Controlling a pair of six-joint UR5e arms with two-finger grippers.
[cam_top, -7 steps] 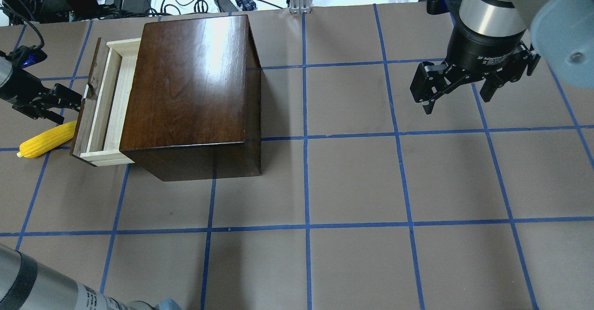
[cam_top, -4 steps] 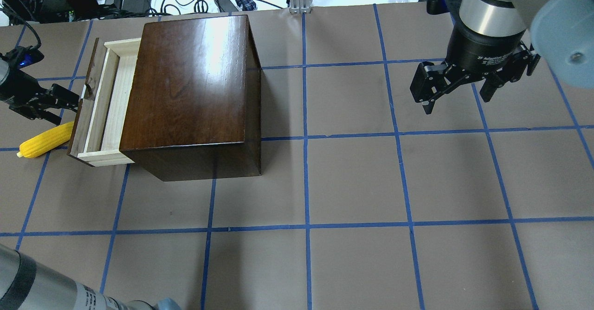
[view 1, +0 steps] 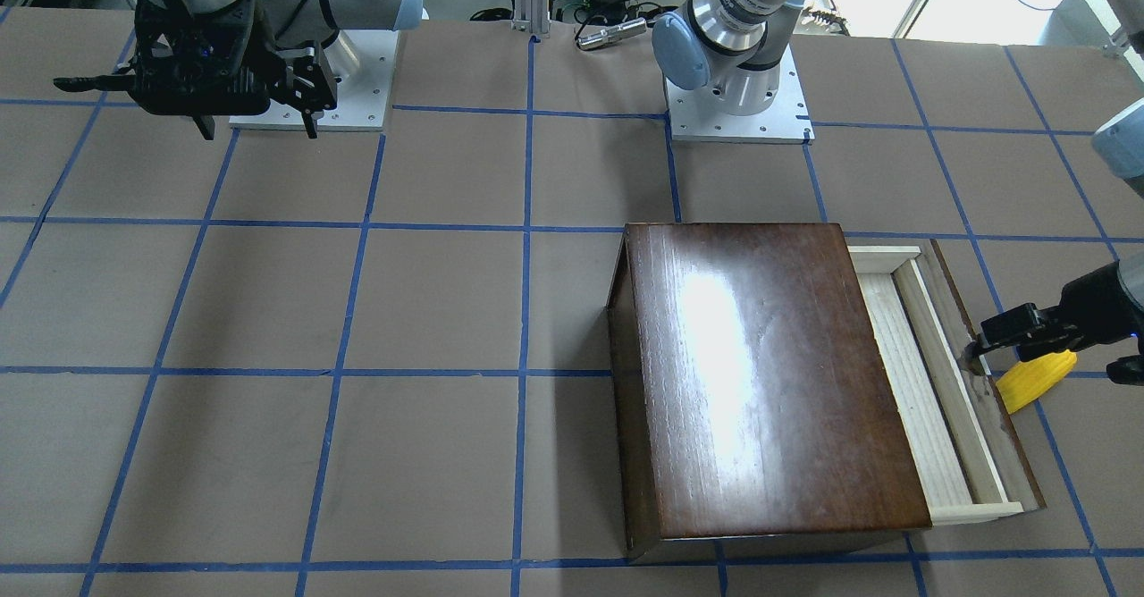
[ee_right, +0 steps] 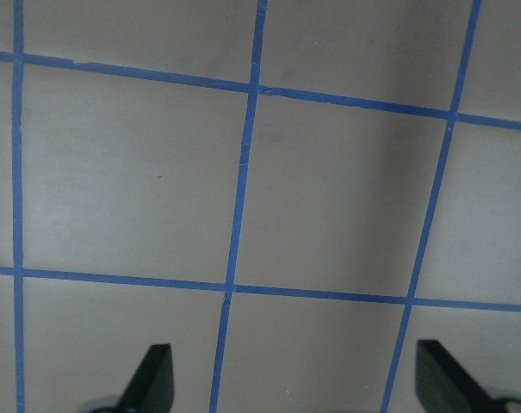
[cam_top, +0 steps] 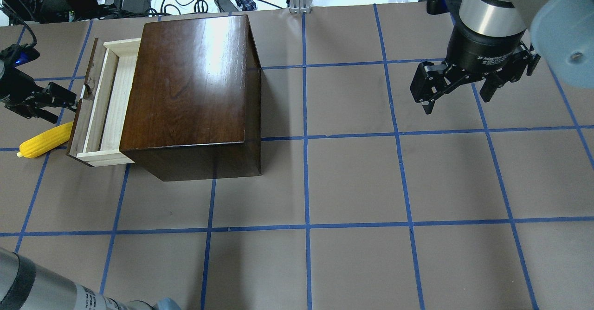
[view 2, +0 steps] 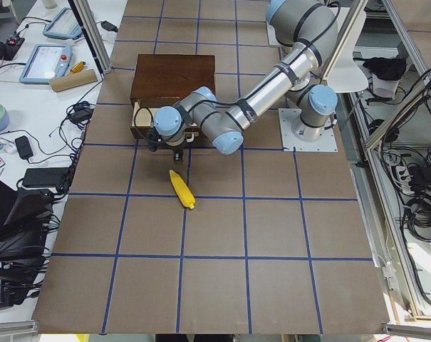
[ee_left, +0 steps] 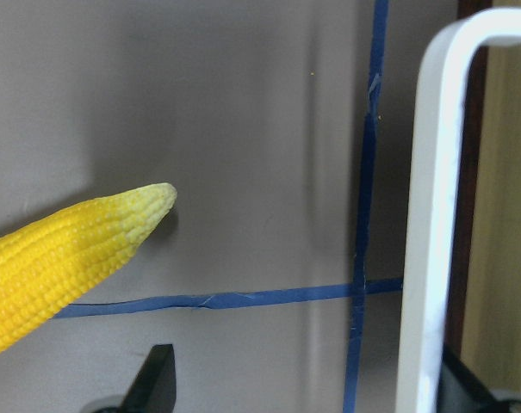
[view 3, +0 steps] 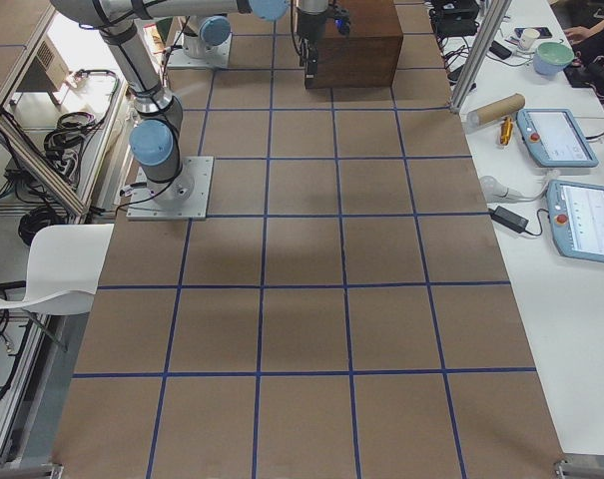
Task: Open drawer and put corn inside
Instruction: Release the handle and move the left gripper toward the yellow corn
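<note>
Standing toward the robot's left on the desk [cam_top: 352, 184], which was marked in squares by blue tape, was a dark wooden box [cam_top: 190, 82] with a glossy top. Its drawer [cam_top: 109, 101] was drawn partly out on the side facing away from the right arm, showing a strip of pale bare-wood interior with nothing seen in it. The dark front panel carried a small handle [cam_top: 86, 89]. The corn [cam_top: 44, 140], one yellow cob with a paler tip, lay flat on the desk outside the drawer. It sat just beside the front panel, tip pointing toward the box. The left pincer [cam_top: 62, 107] was held low, one finger hooked in the handle, above the cob's tapered end. Its fingers were spread wide and held nothing; the wrist view showed both tips well apart, with the cob's tip beyond one of them. The right pincer [cam_top: 457, 101] hung over bare desk well apart from the box, its fingers likewise spread and holding nothing.
</note>
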